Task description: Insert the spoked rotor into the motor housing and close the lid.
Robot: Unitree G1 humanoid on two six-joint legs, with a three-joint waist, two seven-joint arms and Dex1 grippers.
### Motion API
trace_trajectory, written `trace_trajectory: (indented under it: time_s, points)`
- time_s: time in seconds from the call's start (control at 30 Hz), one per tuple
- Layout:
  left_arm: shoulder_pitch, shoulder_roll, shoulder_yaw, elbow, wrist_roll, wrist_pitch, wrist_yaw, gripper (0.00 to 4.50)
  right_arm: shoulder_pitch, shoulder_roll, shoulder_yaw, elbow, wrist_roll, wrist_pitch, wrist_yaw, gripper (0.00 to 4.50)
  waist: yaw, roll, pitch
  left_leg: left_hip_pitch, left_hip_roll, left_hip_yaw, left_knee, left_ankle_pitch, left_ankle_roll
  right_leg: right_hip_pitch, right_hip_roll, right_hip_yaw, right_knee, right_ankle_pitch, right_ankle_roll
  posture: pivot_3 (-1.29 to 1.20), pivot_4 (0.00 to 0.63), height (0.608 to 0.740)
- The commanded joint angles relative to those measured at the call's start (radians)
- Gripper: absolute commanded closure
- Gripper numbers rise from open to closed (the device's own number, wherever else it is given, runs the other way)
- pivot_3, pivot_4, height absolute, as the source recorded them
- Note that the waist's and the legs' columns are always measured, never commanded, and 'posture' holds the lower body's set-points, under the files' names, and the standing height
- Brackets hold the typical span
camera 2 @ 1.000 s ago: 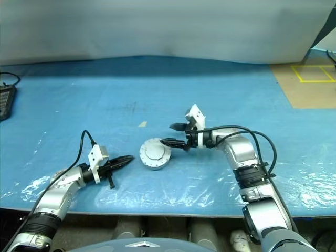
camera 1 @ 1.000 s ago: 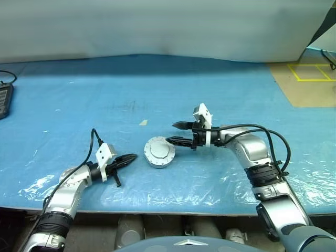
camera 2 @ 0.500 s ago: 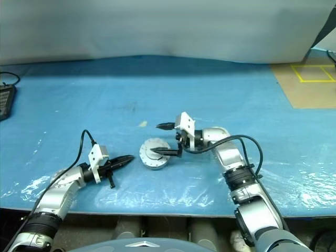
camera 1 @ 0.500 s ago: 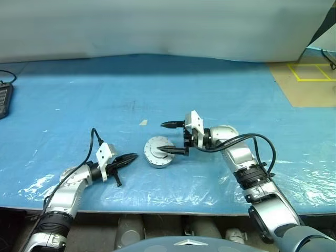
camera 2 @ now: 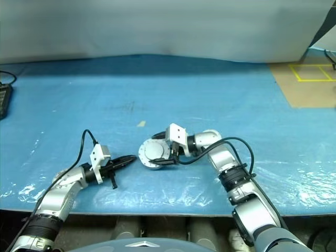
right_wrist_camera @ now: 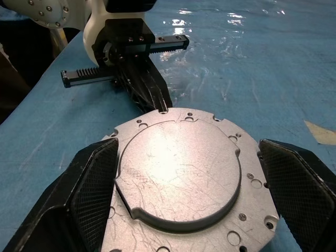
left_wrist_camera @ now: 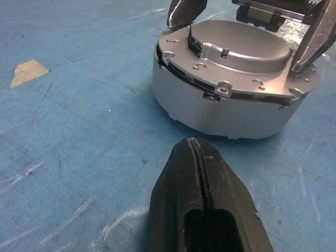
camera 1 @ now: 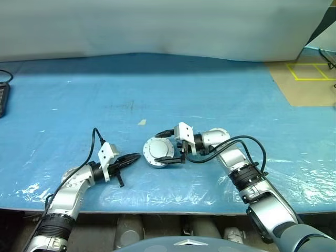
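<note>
Motor housing [camera 1: 160,153], lid [right_wrist_camera: 178,170] seated on top, rests on the blue mat [camera 1: 210,94] between the right gripper's [camera 1: 170,148] spread fingers; left gripper [camera 1: 132,157], fingers pressed together, points at it from just beside.

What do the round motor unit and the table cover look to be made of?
Motor unit: apparently cast metal, matte silver-grey with fine scratches, small screws and a raised top plate. Table cover: blue, likely plastic sheet; it wrinkles and shines near the front edge.

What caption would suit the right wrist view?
Open right gripper straddling the lidded motor housing on the blue table, shut left gripper opposite.
</note>
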Motion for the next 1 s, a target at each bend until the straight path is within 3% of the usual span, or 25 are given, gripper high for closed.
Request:
trace_trajectory:
  time_s: [0.03, 0.17, 1.0]
  points:
    - [0.006, 0.000, 0.006, -0.049, -0.008, 0.013, 0.014, 4.50, -0.012, -0.001, 0.012, 0.035, -0.037, -0.028, -0.020, 0.40, -0.002, 0.000, 0.000, 0.000, 0.000, 0.000, 0.000, 0.000, 0.000, 0.000, 0.000, 0.000, 0.000, 0.000, 0.000, 0.00, 0.150, 0.740]
    - [0.014, 0.002, 0.011, -0.056, -0.009, 0.014, 0.019, 4.50, -0.014, 0.004, 0.017, 0.050, -0.042, -0.046, -0.024, 1.45, -0.005, 0.000, 0.000, 0.001, 0.000, 0.000, 0.002, 0.000, 0.001, 0.001, 0.000, 0.000, 0.001, 0.000, 0.000, 0.00, 0.150, 0.740]
    - [0.028, -0.009, 0.009, -0.027, -0.001, -0.020, 0.027, 4.50, -0.043, 0.037, 0.038, 0.002, -0.030, 0.128, -0.005, 1.45, -0.021, 0.000, 0.000, 0.001, 0.000, 0.000, 0.002, -0.001, 0.001, 0.002, 0.000, -0.001, 0.001, 0.000, -0.001, 0.00, 0.150, 0.740]
